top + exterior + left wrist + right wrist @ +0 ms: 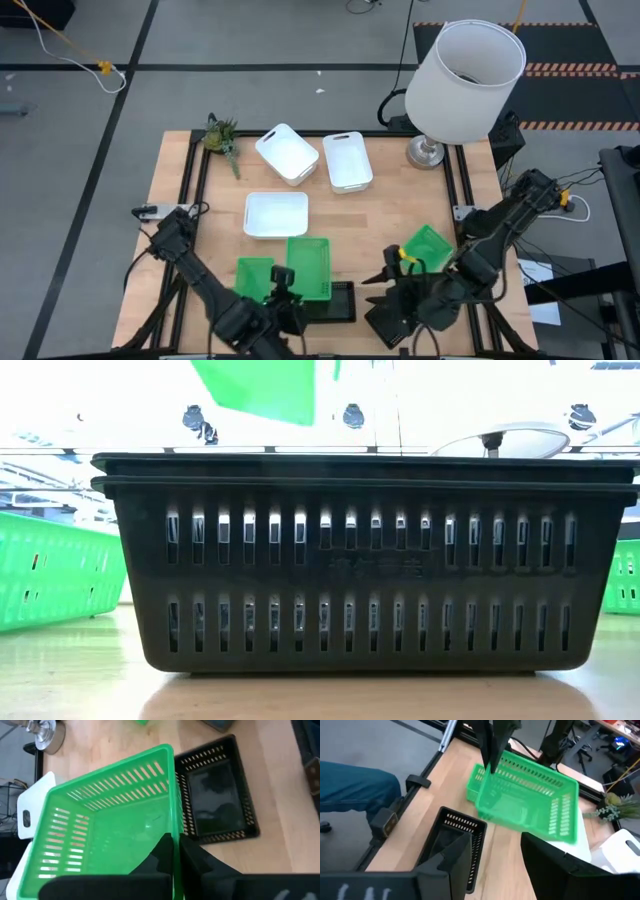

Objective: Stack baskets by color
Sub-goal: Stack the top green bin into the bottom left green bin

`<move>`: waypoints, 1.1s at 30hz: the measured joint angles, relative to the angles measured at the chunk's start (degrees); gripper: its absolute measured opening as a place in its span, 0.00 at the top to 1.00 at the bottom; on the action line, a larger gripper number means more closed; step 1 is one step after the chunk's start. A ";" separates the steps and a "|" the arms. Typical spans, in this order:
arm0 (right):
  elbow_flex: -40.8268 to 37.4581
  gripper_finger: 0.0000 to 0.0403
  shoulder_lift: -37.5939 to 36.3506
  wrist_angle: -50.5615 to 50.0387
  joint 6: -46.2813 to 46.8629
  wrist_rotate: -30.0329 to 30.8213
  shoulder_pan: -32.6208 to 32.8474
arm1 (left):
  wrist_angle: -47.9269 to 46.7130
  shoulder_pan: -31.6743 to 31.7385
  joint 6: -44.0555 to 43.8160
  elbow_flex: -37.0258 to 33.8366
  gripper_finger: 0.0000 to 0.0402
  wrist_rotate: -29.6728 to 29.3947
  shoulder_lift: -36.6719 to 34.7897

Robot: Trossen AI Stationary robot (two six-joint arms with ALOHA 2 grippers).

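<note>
lampshade (466, 80) over back-right corner

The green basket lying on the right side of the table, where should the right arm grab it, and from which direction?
Take the green basket by its upper rim, coming down from above. It lies open side up, so the thin slotted wall fits between open jaws, and the right gripper is already beside it.

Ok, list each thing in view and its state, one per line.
Left gripper: shut on the rim of a green basket, held tilted.
Right gripper: open, holding nothing, over the black baskets.
Black baskets: nested, upright.
Other green baskets: unstacked.
White baskets: unstacked.
Lamp: upright.
</note>
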 joint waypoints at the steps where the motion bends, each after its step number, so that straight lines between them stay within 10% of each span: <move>1: 0.00 0.59 -0.34 -0.15 0.02 0.35 0.40 | -0.68 -0.91 -1.01 0.00 0.98 -0.12 -0.22; 33: -0.04 0.59 -1.15 -1.18 -1.27 1.20 2.48 | -6.84 -21.83 -16.27 0.04 0.96 -16.56 -6.45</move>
